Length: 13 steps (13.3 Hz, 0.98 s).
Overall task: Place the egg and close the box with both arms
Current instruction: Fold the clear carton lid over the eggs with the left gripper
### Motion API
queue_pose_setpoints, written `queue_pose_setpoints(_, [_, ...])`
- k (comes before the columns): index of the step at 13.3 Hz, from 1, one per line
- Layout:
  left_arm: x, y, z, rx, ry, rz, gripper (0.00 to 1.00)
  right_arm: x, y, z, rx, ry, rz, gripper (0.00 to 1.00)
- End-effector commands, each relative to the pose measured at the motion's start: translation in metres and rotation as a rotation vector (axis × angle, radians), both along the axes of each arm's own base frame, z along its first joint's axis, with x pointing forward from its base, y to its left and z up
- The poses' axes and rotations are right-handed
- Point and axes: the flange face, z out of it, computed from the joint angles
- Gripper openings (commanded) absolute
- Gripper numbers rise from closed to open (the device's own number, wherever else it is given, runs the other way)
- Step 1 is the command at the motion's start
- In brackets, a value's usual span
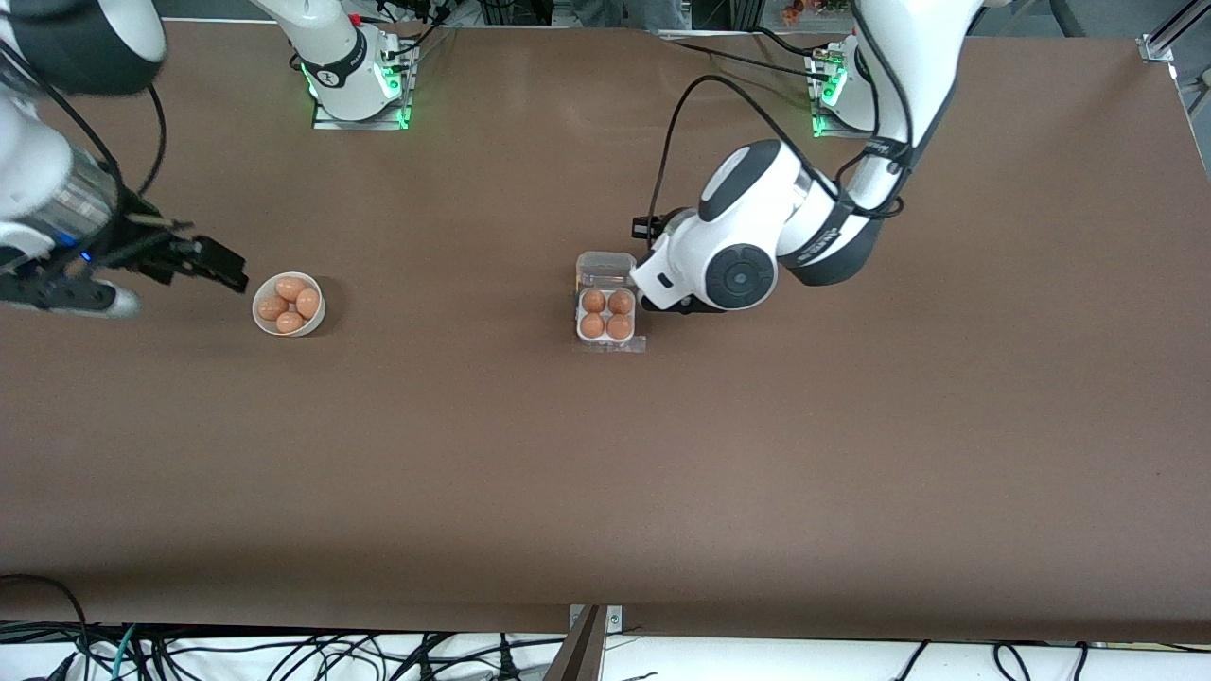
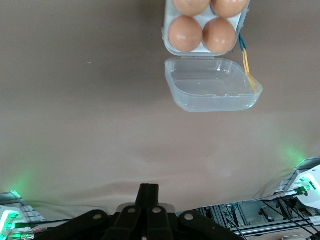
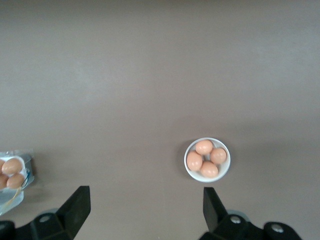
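Observation:
The clear box (image 1: pixel 580 315) sits mid-table with an egg (image 1: pixel 593 301) in each cell. Its lid (image 1: pixel 605 269) is open, lying flat on the side farther from the front camera. The left wrist view shows the box (image 2: pixel 171 48), its eggs (image 2: pixel 185 33) and the open lid (image 2: pixel 212 92). My left gripper (image 2: pixel 149 192) is shut and empty, up in the air over the bare table by the lid; in the front view the left wrist (image 1: pixel 719 270) hides it. My right gripper (image 1: pixel 227 268) is open and empty beside the white bowl (image 1: pixel 265 326); its wrist view (image 3: pixel 144 195) shows this too.
The white bowl (image 3: pixel 223 171) holds several brown eggs (image 3: pixel 204 147), toward the right arm's end of the table. The box also shows at the edge of the right wrist view (image 3: pixel 25 165). Both arm bases with green lights stand along the edge farthest from the front camera.

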Motion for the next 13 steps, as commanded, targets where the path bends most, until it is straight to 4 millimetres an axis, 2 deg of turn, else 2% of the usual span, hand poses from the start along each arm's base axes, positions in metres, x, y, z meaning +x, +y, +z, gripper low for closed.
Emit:
queue_pose_setpoints(1, [0.002,-0.024,-0.013,0.003,-0.024,0.041,0.03,-0.009,-0.010,0.021,0.001,-0.010,0.000,1.00])
queue_pose_setpoints(2, [0.001,-0.032,-0.025,0.006,-0.034,0.060,0.03,-0.009,-0.011,0.022,0.001,-0.012,0.003,1.00])
queue_pose_setpoints(5, [-0.001,-0.044,-0.042,0.003,-0.061,0.074,0.03,-0.005,-0.015,0.015,-0.006,-0.017,0.044,1.00])
queue_pose_setpoints(9, [-0.014,-0.061,-0.066,0.043,-0.064,0.072,0.03,-0.001,-0.018,0.018,-0.061,-0.057,0.070,1.00])
queue_pose_setpoints(13, [-0.014,-0.060,-0.082,0.055,-0.052,0.076,0.03,0.003,-0.014,0.010,-0.056,-0.048,0.078,1.00])
